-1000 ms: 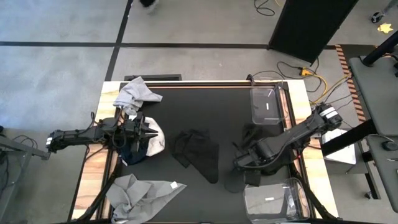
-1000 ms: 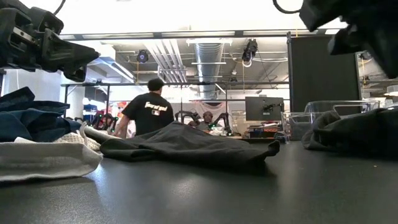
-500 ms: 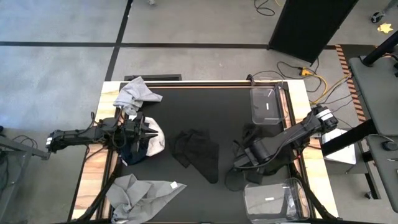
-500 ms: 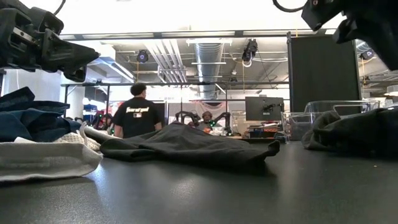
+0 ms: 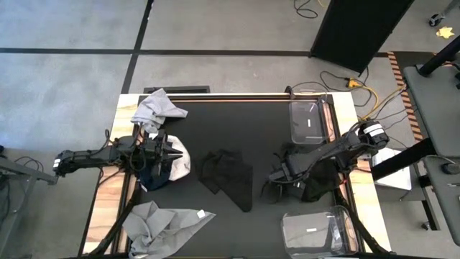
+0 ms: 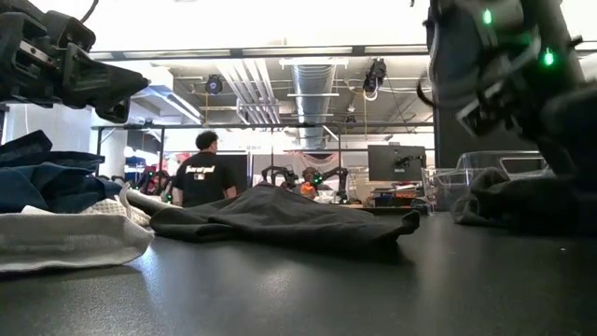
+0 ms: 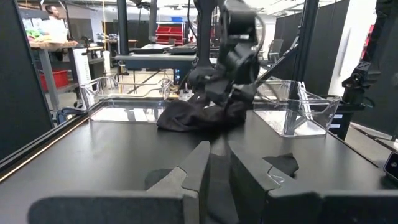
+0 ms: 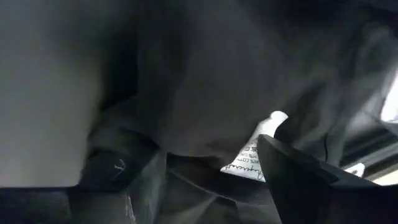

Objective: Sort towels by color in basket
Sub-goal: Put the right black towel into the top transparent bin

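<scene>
Right hand (image 5: 277,178): low over the black worktop (image 5: 237,122) on its right side, at the edge of a crumpled dark towel (image 5: 320,176). In the right wrist view the cloth fills the frame and lies between the two fingers (image 8: 298,177), a white care label (image 8: 252,155) showing — the fingers are spread with cloth between them, but I cannot tell whether they have it pinched.

Left hand (image 5: 172,153): waits over the left side, fingers drawn close together with only a narrow slit between, holding nothing — it sits above a navy towel (image 5: 154,176) piled on a white towel (image 5: 180,162).

Middle of worktop: a black towel (image 5: 230,176) lying flat, well apart from both hands.

Left corners: one grey towel (image 5: 158,108) at the far corner, another grey towel (image 5: 162,223) at the near corner.

Right edge: two clear bins — far bin (image 5: 309,122), near bin (image 5: 316,230).

Background: a person (image 6: 201,173) in a dark shirt.
</scene>
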